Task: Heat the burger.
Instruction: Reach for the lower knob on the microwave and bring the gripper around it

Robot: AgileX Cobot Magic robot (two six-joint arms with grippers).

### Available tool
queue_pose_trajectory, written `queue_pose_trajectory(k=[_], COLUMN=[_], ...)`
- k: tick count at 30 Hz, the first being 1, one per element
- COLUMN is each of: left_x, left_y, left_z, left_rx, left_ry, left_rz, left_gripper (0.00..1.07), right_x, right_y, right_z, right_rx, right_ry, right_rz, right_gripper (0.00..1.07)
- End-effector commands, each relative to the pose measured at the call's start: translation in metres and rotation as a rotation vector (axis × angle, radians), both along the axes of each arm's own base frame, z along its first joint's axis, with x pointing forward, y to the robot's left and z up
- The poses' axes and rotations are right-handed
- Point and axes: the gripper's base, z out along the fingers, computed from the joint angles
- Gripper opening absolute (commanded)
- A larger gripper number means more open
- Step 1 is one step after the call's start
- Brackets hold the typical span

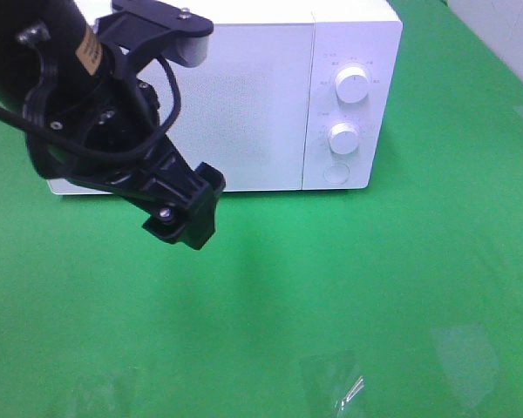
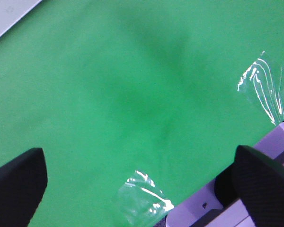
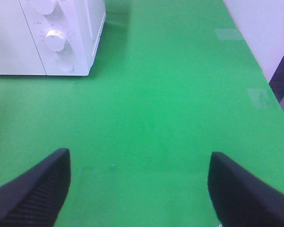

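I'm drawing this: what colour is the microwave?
The boxy microwave oven is white, clearest in the exterior high view.

The high camera looks steeply down on the green table point(image 1: 375, 287) and white microwave point(image 1: 244, 104). The right wrist camera, low, shares the microwave's dial end; the left one stares closely at green.

Surface point(image 1: 375, 287): green, matt, smooth. Microwave point(image 1: 244, 104): white, smooth, slight sheen; knobs point(image 1: 354, 87) glossy plastic. Tape patches point(image 2: 144, 196): clear, glossy, wrinkled. Right claw point(image 3: 139, 161): black, finely textured, matt.
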Motion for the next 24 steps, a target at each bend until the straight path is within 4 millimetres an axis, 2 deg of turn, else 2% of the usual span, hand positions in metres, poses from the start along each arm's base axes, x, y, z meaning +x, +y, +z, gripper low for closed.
queue_pose_trajectory(k=[1, 2, 3, 4, 6, 7, 8, 11, 12, 13, 15, 16, 17, 18, 19, 22, 24], left_x=[0.011, 0.011, 0.018, 0.018, 0.032, 0.032, 0.038, 0.04, 0.044, 0.044, 0.047, 0.047, 0.046, 0.046, 0.045, 0.044, 0.034], left_y=[0.026, 0.026, 0.041, 0.041, 0.079, 0.079, 0.097, 0.106, 0.124, 0.124, 0.165, 0.165, 0.181, 0.181, 0.196, 0.203, 0.218], left_z=[0.014, 0.014, 0.019, 0.019, 0.028, 0.028, 0.03, 0.03, 0.033, 0.033, 0.038, 0.038, 0.042, 0.042, 0.044, 0.045, 0.048], left_rx=[-0.031, -0.031, -0.052, -0.052, -0.08, -0.08, -0.079, -0.077, -0.078, -0.078, -0.076, -0.076, -0.073, -0.073, -0.075, -0.081, -0.132], left_ry=[0.025, 0.025, 0.034, 0.034, 0.066, 0.066, 0.084, 0.093, 0.108, 0.108, 0.118, 0.118, 0.118, 0.118, 0.116, 0.118, 0.1], left_rz=[0.102, 0.102, 0.151, 0.151, 0.237, 0.237, 0.272, 0.292, 0.334, 0.334, 0.437, 0.437, 0.477, 0.477, 0.513, 0.531, 0.6], left_gripper=[1.0, 1.0, 1.0, 1.0, 1.0, 1.0, 1.0, 1.0, 1.0, 1.0, 1.0, 1.0, 1.0, 1.0, 1.0, 1.0, 1.0], right_x=[-0.004, -0.004, -0.004, -0.004, -0.004, -0.004, -0.004, -0.004, -0.004, -0.004, -0.004, -0.004, -0.004, -0.004, -0.004, -0.004, -0.004], right_y=[0.0, 0.0, 0.0, 0.0, 0.0, 0.0, 0.0, 0.0, 0.0, 0.0, 0.0, 0.0, 0.0, 0.0, 0.0, 0.0, 0.0], right_z=[0.0, 0.0, 0.0, 0.0, 0.0, 0.0, 0.0, 0.0, 0.0, 0.0, 0.0, 0.0, 0.0, 0.0, 0.0, 0.0, 0.0], right_rx=[-0.003, -0.003, -0.003, -0.003, -0.003, -0.003, -0.003, -0.003, -0.003, -0.003, -0.003, -0.003, -0.003, -0.003, -0.003, -0.003, -0.003], right_ry=[-0.035, -0.035, -0.035, -0.035, -0.035, -0.035, -0.035, -0.035, -0.035, -0.035, -0.035, -0.035, -0.035, -0.035, -0.035, -0.035, -0.035], right_rz=[0.002, 0.002, 0.002, 0.002, 0.002, 0.002, 0.002, 0.002, 0.002, 0.002, 0.002, 0.002, 0.002, 0.002, 0.002, 0.002, 0.002], right_gripper=[0.76, 0.76, 0.76, 0.76, 0.76, 0.76, 0.76, 0.76, 0.76, 0.76, 0.76, 0.76, 0.76, 0.76, 0.76, 0.76, 0.76])
